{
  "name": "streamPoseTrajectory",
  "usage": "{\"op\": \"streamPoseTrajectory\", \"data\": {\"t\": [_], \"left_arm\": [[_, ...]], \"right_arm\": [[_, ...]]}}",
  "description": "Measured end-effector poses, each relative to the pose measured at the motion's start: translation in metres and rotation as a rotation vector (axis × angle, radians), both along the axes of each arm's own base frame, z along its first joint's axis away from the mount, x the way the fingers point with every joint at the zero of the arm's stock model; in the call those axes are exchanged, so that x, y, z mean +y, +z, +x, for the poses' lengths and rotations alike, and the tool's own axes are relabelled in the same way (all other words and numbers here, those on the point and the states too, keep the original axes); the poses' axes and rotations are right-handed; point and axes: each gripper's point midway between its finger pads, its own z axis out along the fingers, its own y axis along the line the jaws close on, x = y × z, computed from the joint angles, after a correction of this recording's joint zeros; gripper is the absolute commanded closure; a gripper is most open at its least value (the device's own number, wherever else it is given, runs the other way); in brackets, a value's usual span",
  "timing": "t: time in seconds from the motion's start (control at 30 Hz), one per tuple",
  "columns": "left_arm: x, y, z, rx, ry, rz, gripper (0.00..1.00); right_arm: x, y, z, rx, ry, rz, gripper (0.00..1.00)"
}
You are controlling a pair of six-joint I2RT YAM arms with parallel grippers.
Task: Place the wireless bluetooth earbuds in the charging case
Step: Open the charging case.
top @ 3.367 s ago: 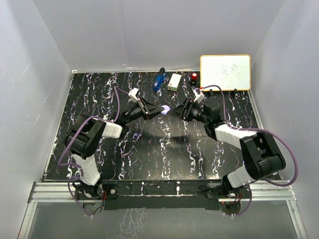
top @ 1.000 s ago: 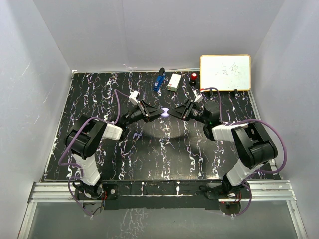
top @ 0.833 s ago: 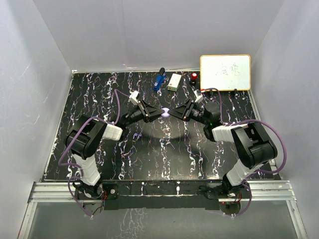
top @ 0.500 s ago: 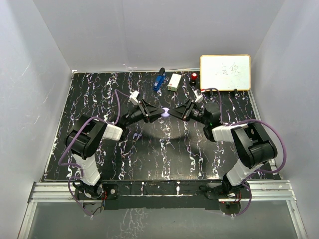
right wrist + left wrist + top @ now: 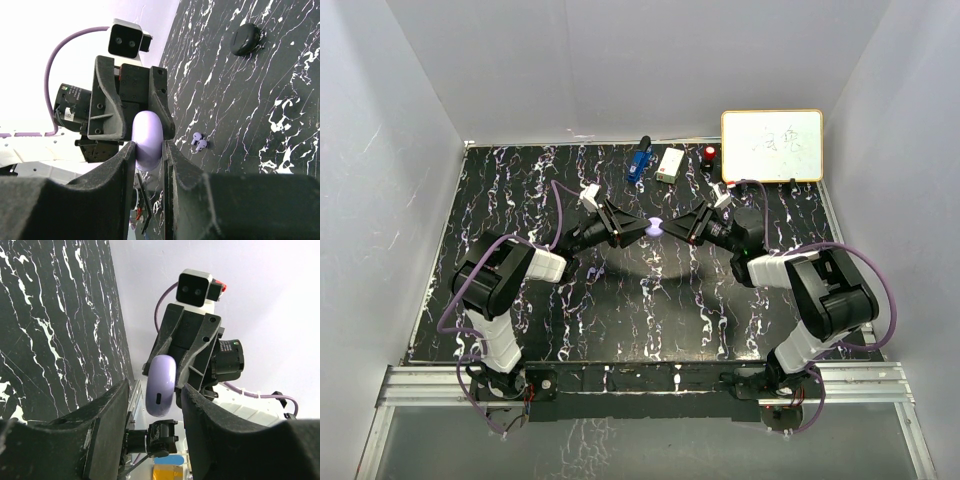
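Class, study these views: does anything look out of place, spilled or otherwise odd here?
The lilac case is up off the table, pinched in the right gripper, while the two lilac earbuds lie loose on the table instead of inside it. Nothing looks spilled or broken.

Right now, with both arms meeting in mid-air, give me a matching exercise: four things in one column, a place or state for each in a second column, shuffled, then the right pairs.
Things
1. lilac case
2. lilac earbuds
3. left gripper
4. whiteboard

Places or states
A. at the far right corner of the table
B. open, fingers clear of the case on both sides
C. pinched in the right gripper, off the table
D. lying as a pair on the table

Pairs: 1-C, 2-D, 3-B, 4-A.
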Motion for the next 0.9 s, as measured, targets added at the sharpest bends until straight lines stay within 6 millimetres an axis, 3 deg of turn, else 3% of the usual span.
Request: {"op": "streamPoseTrajectory", "data": {"t": [0.63, 0.9], "left_arm": [[0.000, -0.026, 0.001, 0.051, 0.012, 0.088, 0.55], [-0.001, -0.025, 0.004, 0.045, 0.012, 0.094, 0.55]], "right_arm": [[-0.007, -0.004, 0.006, 0.019, -0.055, -0.035, 1.00], [-0.008, -0.004, 0.006, 0.017, -0.058, -0.037, 1.00]]}}
